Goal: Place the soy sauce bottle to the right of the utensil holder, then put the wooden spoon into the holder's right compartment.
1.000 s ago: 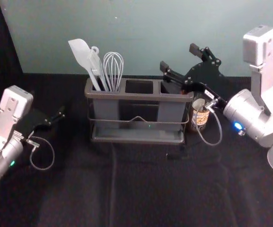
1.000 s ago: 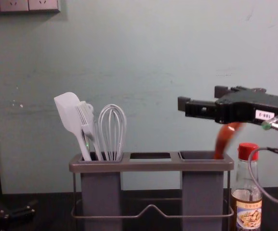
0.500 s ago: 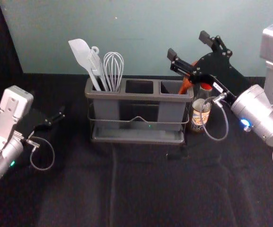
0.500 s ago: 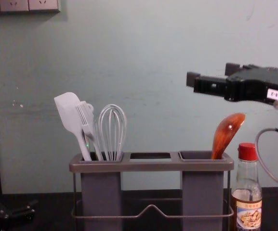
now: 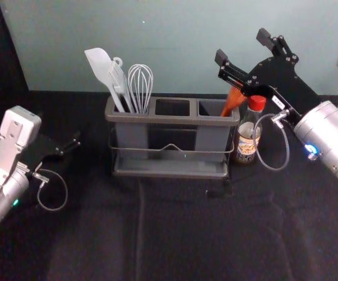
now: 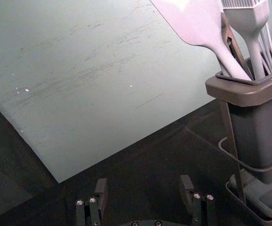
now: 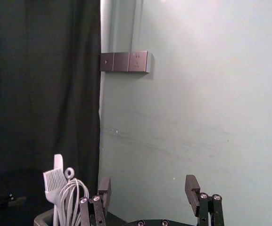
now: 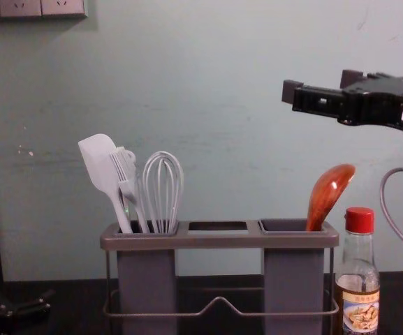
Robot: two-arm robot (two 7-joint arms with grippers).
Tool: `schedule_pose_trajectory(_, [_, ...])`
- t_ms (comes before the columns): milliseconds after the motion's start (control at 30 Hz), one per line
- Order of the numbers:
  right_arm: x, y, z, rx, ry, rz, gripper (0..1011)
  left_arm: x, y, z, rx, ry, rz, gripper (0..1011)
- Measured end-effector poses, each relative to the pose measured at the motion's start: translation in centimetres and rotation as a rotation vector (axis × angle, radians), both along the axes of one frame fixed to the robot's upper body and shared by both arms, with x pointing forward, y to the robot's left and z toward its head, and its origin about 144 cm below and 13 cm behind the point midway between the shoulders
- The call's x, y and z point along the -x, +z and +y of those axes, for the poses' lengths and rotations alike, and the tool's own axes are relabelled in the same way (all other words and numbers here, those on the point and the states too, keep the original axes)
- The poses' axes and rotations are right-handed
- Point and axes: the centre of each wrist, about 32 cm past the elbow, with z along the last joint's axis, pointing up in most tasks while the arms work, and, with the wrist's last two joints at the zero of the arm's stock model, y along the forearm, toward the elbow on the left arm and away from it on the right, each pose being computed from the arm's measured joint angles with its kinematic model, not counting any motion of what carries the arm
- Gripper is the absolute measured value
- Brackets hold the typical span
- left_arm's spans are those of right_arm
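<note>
My right gripper (image 5: 240, 44) is open and holds nothing, above and behind the holder's right end; it hangs high at the right in the chest view (image 8: 318, 78), and its fingers stand apart in the right wrist view (image 7: 147, 190). The wooden spoon (image 8: 329, 194) leans bowl-up in the right compartment of the utensil holder (image 8: 218, 239). Upright just right of the holder stands the soy sauce bottle (image 8: 359, 279), red-capped. My left gripper (image 5: 75, 142) is parked left of the holder, open and empty in the left wrist view (image 6: 144, 190).
A white spatula (image 8: 102, 164), a brush (image 8: 127, 178) and a whisk (image 8: 163, 188) stand in the holder's left compartment. Behind the table rises a pale wall (image 5: 186, 41), with sockets (image 7: 125, 61) on it. A dark curtain (image 7: 41, 84) hangs at the left.
My right gripper has risen and drawn back to the right, away from the spoon, which stays leaning in the compartment. More of the spoon and bottle cap shows in the head view. The left arm is still.
</note>
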Motion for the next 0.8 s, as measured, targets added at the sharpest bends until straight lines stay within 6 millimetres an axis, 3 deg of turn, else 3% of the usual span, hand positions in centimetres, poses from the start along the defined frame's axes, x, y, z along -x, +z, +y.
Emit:
schedule_pose_trajectory(433, [0.1,0.9,0.3,-0.006,-0.021,-0.01,1004,0.0,0.0,0.0,0.0,0.0,0.0,1005])
schedule_pose_trajectory(800, [3.5,1.4,1.2,-0.029,-0.249,-0.071,1004,0.0,0.0,0.0,0.0,0.0,0.0,1005])
